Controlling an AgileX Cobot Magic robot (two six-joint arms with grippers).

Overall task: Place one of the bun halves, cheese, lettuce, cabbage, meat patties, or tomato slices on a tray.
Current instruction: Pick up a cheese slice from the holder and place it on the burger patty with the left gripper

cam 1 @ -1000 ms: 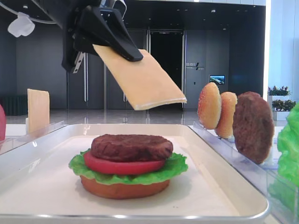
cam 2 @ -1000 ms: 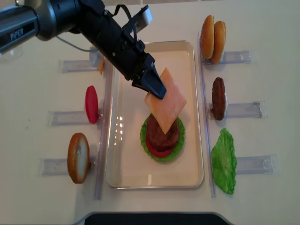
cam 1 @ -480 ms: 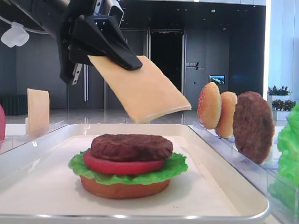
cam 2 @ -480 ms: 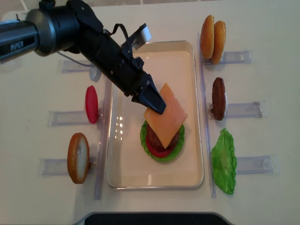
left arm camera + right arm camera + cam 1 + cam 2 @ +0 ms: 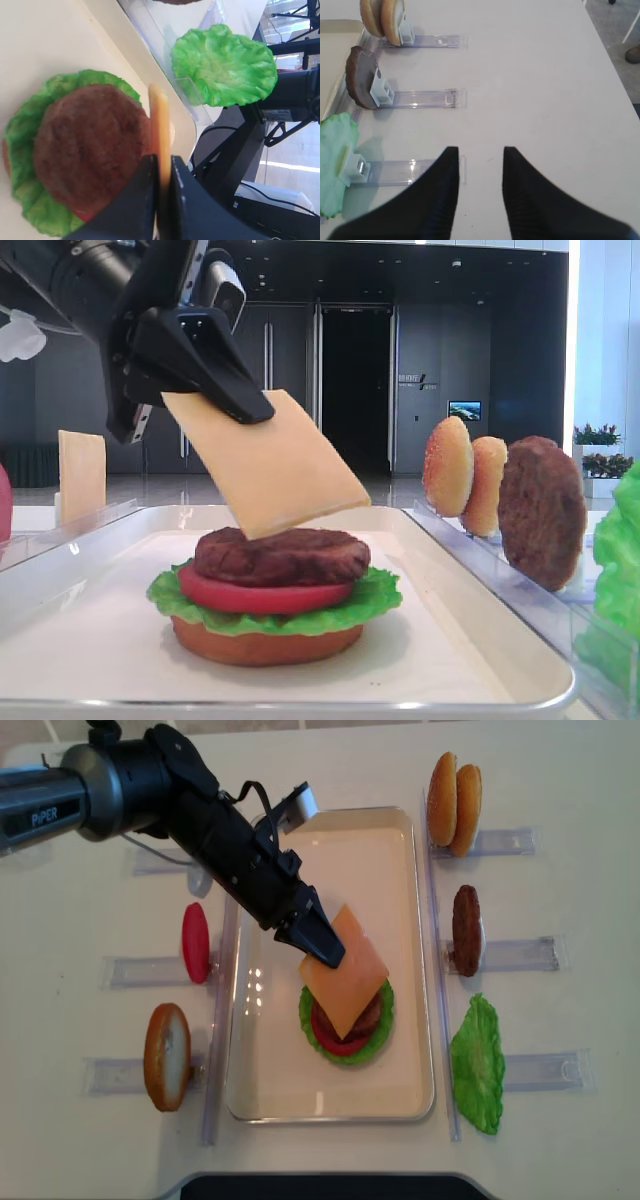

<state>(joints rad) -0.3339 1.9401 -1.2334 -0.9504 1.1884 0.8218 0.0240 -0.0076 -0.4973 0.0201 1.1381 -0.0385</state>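
Observation:
My left gripper [image 5: 325, 952] is shut on one edge of a pale orange cheese slice [image 5: 345, 970], which it holds tilted over the white tray [image 5: 400, 870]. The cheese [image 5: 265, 465] slopes down so that its low edge reaches the top of a brown meat patty [image 5: 282, 555]. That patty tops a stack of tomato slice [image 5: 262, 597], lettuce [image 5: 375, 595] and bun half [image 5: 265, 645] in the tray. In the left wrist view the cheese [image 5: 160, 120] shows edge-on between the fingers [image 5: 180, 200], beside the patty [image 5: 87, 145]. My right gripper [image 5: 480, 152] stands open over bare table.
Clear racks line both sides of the tray. To the right are two bun halves [image 5: 455, 790], a patty [image 5: 466, 930] and a lettuce leaf [image 5: 478, 1065]. To the left are a tomato slice [image 5: 196, 942] and a bun half [image 5: 167, 1056]. A spare cheese slice [image 5: 82, 475] stands at back left.
The left gripper has come down and nearer with the cheese. The slice hung well above the patty before; now its low edge meets the patty's top.

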